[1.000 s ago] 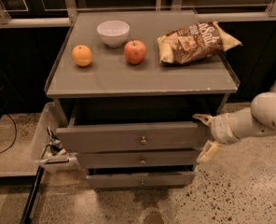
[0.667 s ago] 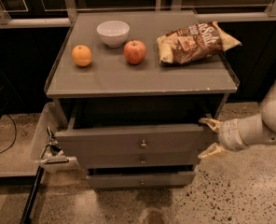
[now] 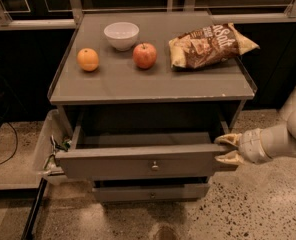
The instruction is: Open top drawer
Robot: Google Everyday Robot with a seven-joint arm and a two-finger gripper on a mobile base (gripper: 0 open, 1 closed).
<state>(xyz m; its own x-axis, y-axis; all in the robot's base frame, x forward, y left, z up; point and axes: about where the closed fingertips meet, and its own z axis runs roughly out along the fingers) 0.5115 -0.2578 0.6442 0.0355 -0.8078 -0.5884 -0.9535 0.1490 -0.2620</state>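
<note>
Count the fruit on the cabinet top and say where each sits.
2: the orange at front left of the bowl, the apple at its front right, beside the chip bag. None looks hidden. The gripper is at the right end of the top drawer.
</note>
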